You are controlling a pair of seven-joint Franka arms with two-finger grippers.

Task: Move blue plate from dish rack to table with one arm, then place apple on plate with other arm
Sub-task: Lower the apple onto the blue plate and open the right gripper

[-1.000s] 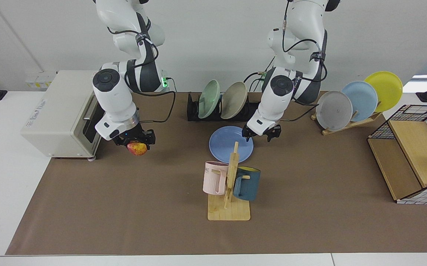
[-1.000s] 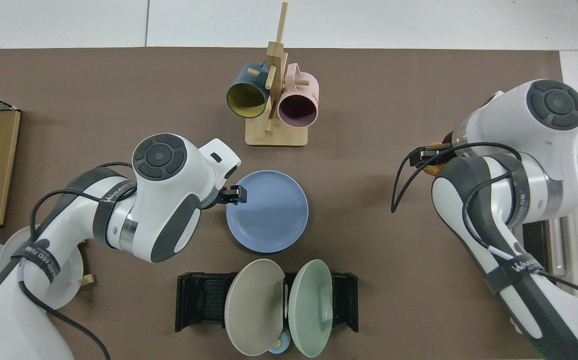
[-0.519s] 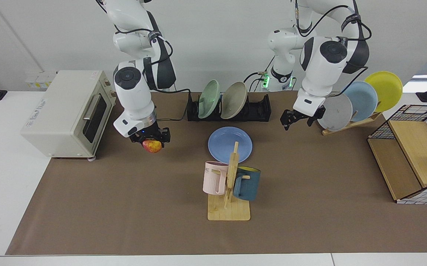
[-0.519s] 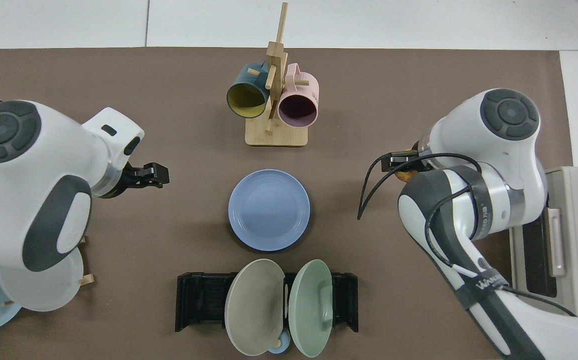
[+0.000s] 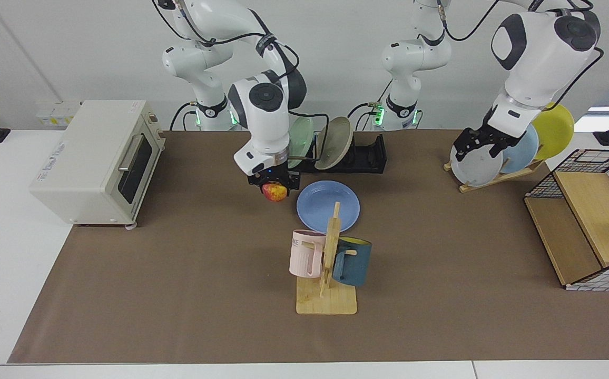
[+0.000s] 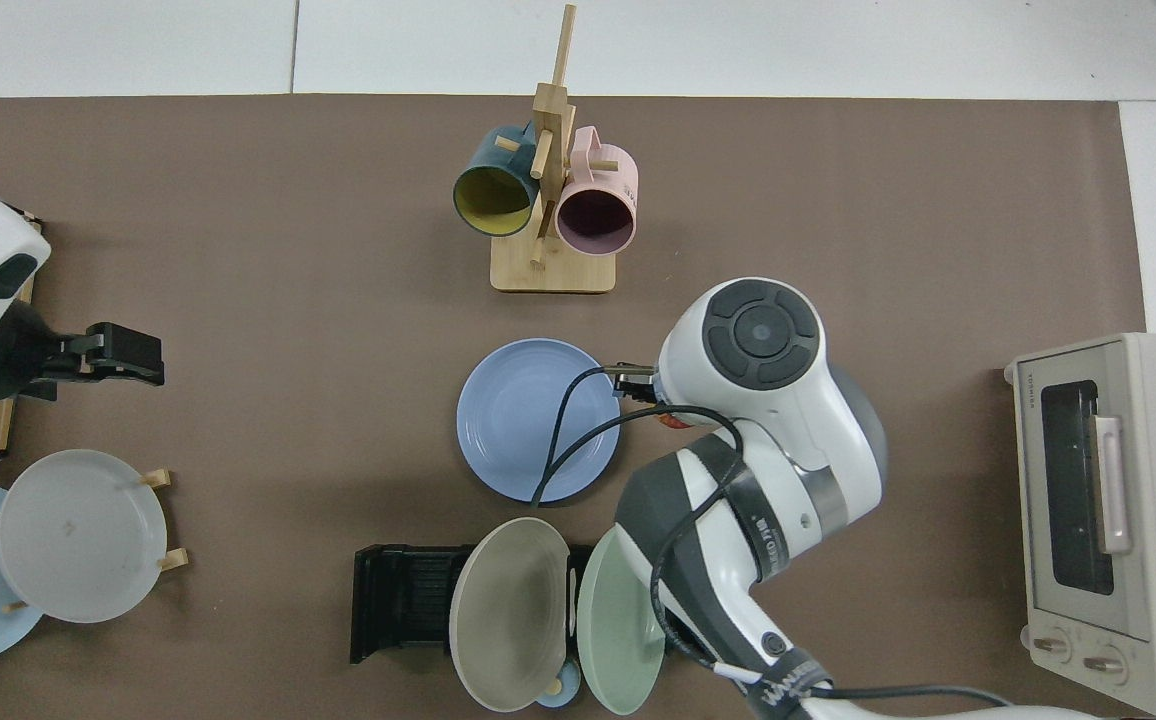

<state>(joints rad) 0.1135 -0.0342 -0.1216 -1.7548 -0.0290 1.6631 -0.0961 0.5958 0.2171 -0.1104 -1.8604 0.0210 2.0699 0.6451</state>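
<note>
Apple (image 5: 275, 192) pinched in right gripper (image 5: 274, 184) fingers beside flat blue plate (image 5: 328, 206); left gripper (image 5: 477, 147) fingers spread

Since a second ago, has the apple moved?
Yes. In the facing view the right gripper has carried the apple from beside the toaster oven to just short of the blue plate.

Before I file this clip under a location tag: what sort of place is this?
Most likely a robotics lab staged as a kitchen: two table-mounted arms, the right gripper carrying an apple, the left gripper lifted aside, with a toaster oven, dish rack and mug tree.
</note>
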